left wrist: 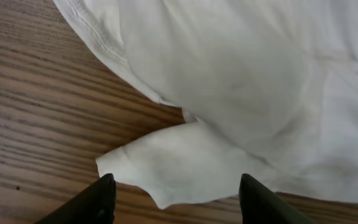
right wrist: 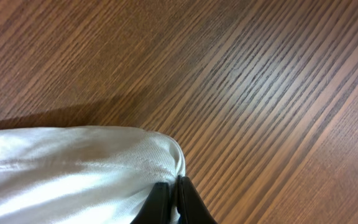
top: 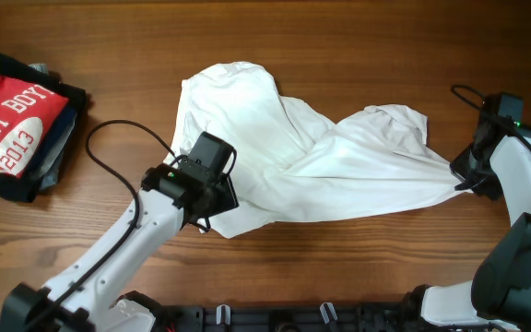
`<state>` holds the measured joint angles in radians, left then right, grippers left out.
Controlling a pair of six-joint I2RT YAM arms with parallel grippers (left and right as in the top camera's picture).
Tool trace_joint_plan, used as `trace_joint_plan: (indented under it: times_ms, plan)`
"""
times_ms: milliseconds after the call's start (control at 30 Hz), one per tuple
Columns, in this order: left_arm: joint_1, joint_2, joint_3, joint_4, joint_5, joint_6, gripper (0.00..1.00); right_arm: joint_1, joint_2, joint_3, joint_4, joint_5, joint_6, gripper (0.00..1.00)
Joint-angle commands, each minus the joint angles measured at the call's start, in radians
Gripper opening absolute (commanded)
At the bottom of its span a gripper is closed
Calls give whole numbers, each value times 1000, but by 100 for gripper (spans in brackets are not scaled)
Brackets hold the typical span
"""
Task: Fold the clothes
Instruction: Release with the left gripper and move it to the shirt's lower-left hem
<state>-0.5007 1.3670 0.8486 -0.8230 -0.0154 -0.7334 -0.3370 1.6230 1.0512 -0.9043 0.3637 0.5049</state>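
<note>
White shirt (top: 339,166) pinched at one edge by right jaws (arm far right); left jaws agape over hem.

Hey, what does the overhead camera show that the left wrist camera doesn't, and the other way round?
Only the overhead shows the folded clothes stack at the picture's left edge, and the right gripper pinching the white garment at its right end. Only the left wrist shows the left gripper open, its fingers flanking a small cloth flap on the wood, plus a stitched hem. Both show the white garment on the wooden table.
</note>
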Motion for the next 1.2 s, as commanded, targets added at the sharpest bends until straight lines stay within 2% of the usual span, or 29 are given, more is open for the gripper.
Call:
trace_joint_plan:
  times_ms: [0, 133, 200, 233, 267, 300, 333, 400, 433, 567, 700, 767, 900, 1000, 1167]
  plan:
    - [6, 98, -31, 23, -46, 23, 66, -5, -10, -2, 2, 24, 18, 4]
    - [5, 237, -31, 83, -19, 23, 68, -5, -10, -2, 4, 20, 18, 4]
    - [5, 268, -31, 83, 42, 24, 60, -5, -10, -2, 6, 20, 17, 4]
    - [5, 272, -31, 83, 70, 24, 48, -5, -10, -2, 7, 20, 18, 4]
    - [5, 271, -31, 83, 104, 24, 40, -5, -10, -2, 9, 19, 18, 4]
    - [5, 269, -31, 81, 158, 24, 20, -5, -10, -2, 10, 17, 17, 4]
    - [5, 266, -31, 71, 294, 35, 4, -5, -10, -2, 10, 16, 17, 4]
    - [1, 257, -31, 50, 522, 53, 4, -5, -10, -2, 10, 16, 17, 4]
    - [-6, 253, -31, 33, 571, 53, 4, -5, -10, -2, 11, 16, 17, 4]
    - [-47, 248, -31, -109, 589, 45, 4, -5, -10, -2, 14, 16, 14, 5]
    - [-137, 248, -31, -34, 631, 45, 5, -5, -10, -2, 14, 16, 14, 4]
    - [-170, 248, -30, 34, 579, 12, 18, -5, -10, -2, 13, 16, 10, 4]
    - [-169, 247, -29, 30, 462, -12, 22, -5, -10, -2, 21, 1, -8, 4]
    - [-160, 228, -29, -19, 340, -66, 18, -5, -10, -2, 21, 1, -8, 4]
    - [-88, 73, -29, -30, 101, -87, 22, -5, -10, -2, 25, -7, -8, 4]
